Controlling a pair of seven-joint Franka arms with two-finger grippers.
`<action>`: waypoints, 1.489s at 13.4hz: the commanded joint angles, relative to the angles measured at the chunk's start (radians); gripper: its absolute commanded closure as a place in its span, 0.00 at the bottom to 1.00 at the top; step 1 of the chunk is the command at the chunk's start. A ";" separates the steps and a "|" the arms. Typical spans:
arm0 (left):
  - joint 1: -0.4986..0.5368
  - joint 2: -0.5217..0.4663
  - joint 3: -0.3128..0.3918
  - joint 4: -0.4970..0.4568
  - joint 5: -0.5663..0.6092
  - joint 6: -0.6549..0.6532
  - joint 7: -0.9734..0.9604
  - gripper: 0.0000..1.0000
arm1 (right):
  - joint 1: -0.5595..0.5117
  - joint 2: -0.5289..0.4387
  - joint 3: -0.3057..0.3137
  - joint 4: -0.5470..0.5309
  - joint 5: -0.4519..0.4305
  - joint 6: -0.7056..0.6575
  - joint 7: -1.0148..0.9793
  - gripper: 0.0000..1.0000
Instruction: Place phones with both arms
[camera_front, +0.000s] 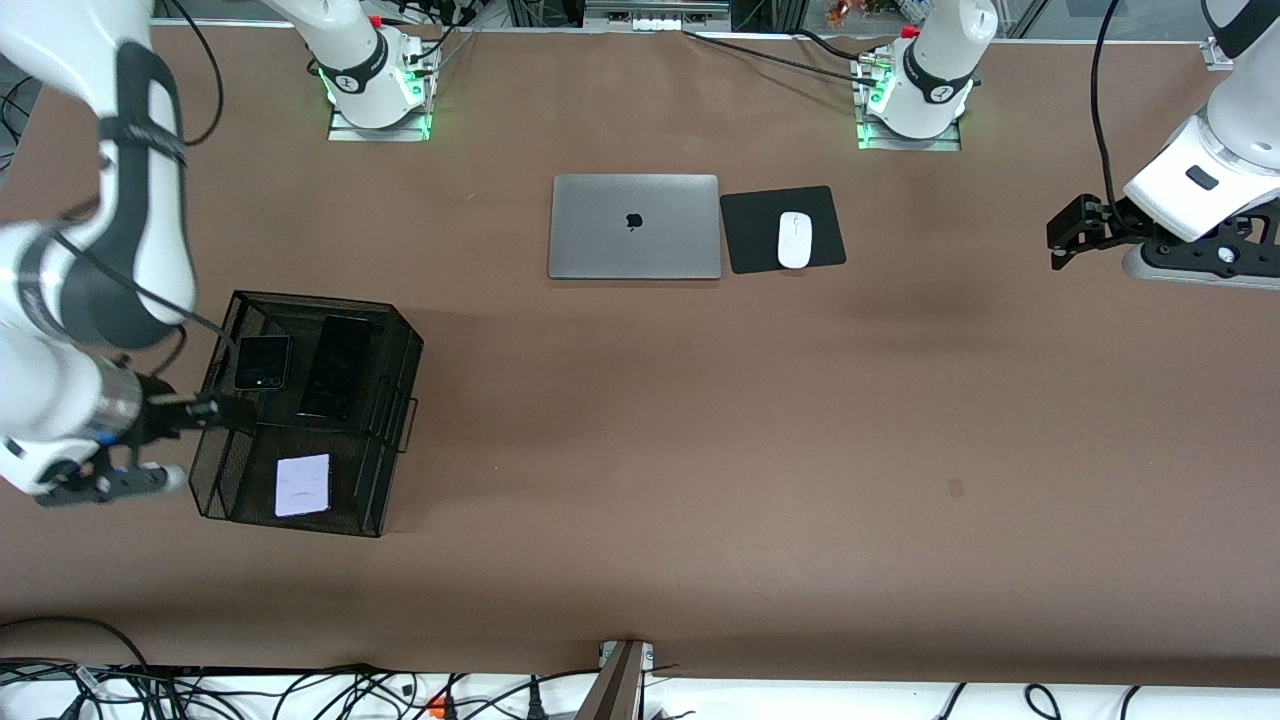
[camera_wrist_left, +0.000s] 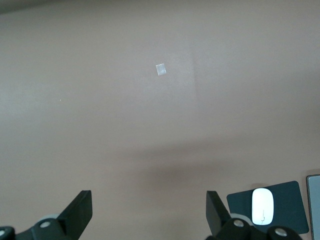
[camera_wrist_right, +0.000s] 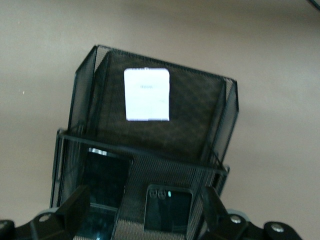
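Note:
All three phones lie in a black mesh basket (camera_front: 310, 300) at the right arm's end of the table. The black flip phone (camera_front: 262, 362) and the long black slab (camera_front: 335, 367) share the compartment farther from the front camera. The pale lavender-white phone (camera_front: 302, 485) lies in the nearer one. My right gripper (camera_front: 225, 410) hangs open over the basket's edge, holding nothing. In the right wrist view the flip phone (camera_wrist_right: 168, 208) sits below its spread fingers, the slab (camera_wrist_right: 105, 185) beside it. My left gripper (camera_front: 1060, 240) waits open over bare table at the left arm's end.
A closed silver laptop (camera_front: 634, 226) lies mid-table toward the bases. Beside it a white mouse (camera_front: 794, 240) rests on a black pad (camera_front: 752, 232). The left wrist view shows the mouse (camera_wrist_left: 263, 206) and a small pale patch (camera_wrist_left: 160, 69) on the brown tabletop.

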 joint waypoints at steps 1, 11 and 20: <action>0.002 0.001 0.002 0.017 -0.019 -0.018 0.009 0.00 | 0.016 -0.210 0.005 -0.250 -0.051 0.019 0.026 0.00; 0.000 0.001 0.002 0.017 -0.019 -0.020 0.009 0.00 | -0.264 -0.505 0.281 -0.377 -0.173 -0.144 0.158 0.00; 0.002 0.001 0.002 0.017 -0.019 -0.020 0.009 0.00 | -0.275 -0.502 0.292 -0.363 -0.170 -0.147 0.156 0.00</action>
